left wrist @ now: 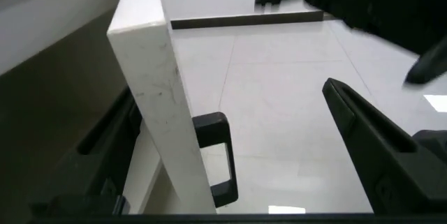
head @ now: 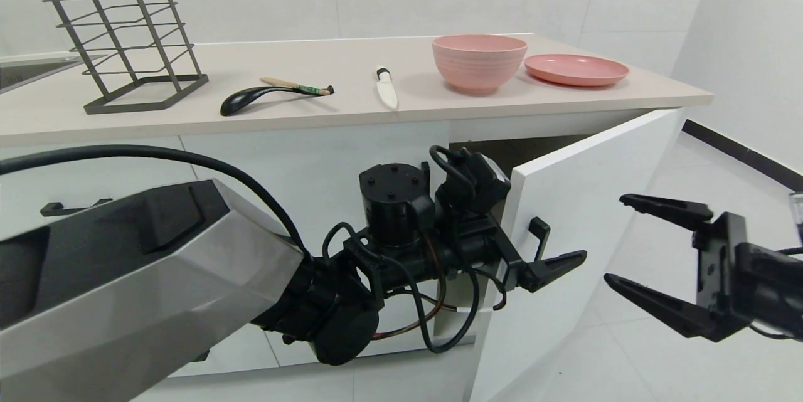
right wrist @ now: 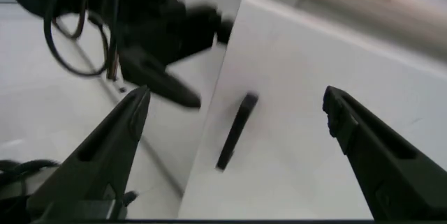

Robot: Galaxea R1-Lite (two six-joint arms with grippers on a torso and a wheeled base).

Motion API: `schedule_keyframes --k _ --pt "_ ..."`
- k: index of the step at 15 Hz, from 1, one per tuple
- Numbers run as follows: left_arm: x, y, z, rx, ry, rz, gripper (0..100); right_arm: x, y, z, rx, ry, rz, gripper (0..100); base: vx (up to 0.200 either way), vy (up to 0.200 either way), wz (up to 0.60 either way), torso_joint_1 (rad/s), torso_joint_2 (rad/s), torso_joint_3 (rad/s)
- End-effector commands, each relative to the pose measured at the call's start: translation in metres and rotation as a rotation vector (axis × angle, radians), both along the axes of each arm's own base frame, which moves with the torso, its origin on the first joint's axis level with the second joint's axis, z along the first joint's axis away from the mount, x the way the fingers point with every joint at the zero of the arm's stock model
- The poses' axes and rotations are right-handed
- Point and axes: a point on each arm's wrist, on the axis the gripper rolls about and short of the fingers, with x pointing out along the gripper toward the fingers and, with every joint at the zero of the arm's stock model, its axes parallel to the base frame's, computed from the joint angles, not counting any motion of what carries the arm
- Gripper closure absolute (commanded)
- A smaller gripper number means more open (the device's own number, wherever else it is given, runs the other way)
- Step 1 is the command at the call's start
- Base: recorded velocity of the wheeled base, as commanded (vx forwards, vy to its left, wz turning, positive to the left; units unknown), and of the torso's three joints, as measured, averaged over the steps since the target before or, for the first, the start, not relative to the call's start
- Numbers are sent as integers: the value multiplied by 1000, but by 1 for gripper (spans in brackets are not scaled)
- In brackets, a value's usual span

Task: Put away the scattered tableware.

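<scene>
On the counter (head: 326,110) lie a black spoon (head: 248,99), a wooden pair of chopsticks (head: 295,84) and a white knife (head: 387,88). A pink bowl (head: 479,61) and a pink plate (head: 576,69) stand at the right end. Below them a white cabinet door (head: 583,201) stands ajar. My left gripper (head: 552,264) is open and straddles the door's free edge (left wrist: 157,105) beside its black handle (left wrist: 216,158). My right gripper (head: 615,239) hangs open and empty to the right of the door, facing its front and the handle (right wrist: 234,133).
A dark wire rack (head: 119,32) stands at the counter's left end, with a sink (head: 25,69) beyond it. Another black handle (head: 66,207) sits on the cabinet front at the left. White floor tiles (head: 690,364) spread out to the right of the door.
</scene>
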Motion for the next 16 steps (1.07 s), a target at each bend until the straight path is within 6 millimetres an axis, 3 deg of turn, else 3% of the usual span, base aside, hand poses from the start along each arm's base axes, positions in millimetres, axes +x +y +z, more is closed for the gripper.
schedule_keyframes --k 1,3,6,10,13,14,16 --pt "-6 -7 -8 13 25 -23 0 -34 -7 36 22 -221 -42 0 0 0 0 0 0 0" --pt "-9 -12 -15 24 35 -33 0 -46 -10 51 30 -312 -54 0 0 0 0 0 0 0" --pt "-23 -31 -28 33 41 -85 0 -65 -18 91 35 -533 -107 0 0 0 0 0 0 0" --pt "-48 -58 -30 11 26 -152 0 -77 -23 124 28 -698 -149 0 0 0 0 0 0 0" --pt "-54 -83 -35 -18 7 -186 0 -85 -26 139 14 -776 -182 0 0 0 0 0 0 0" --pt "-59 -95 -38 -34 -2 -209 0 -89 -26 142 13 -797 -185 0 0 0 0 0 0 0" --pt "-89 -119 -46 -48 18 -291 0 -99 -26 154 13 -867 -189 0 0 0 0 0 0 0"
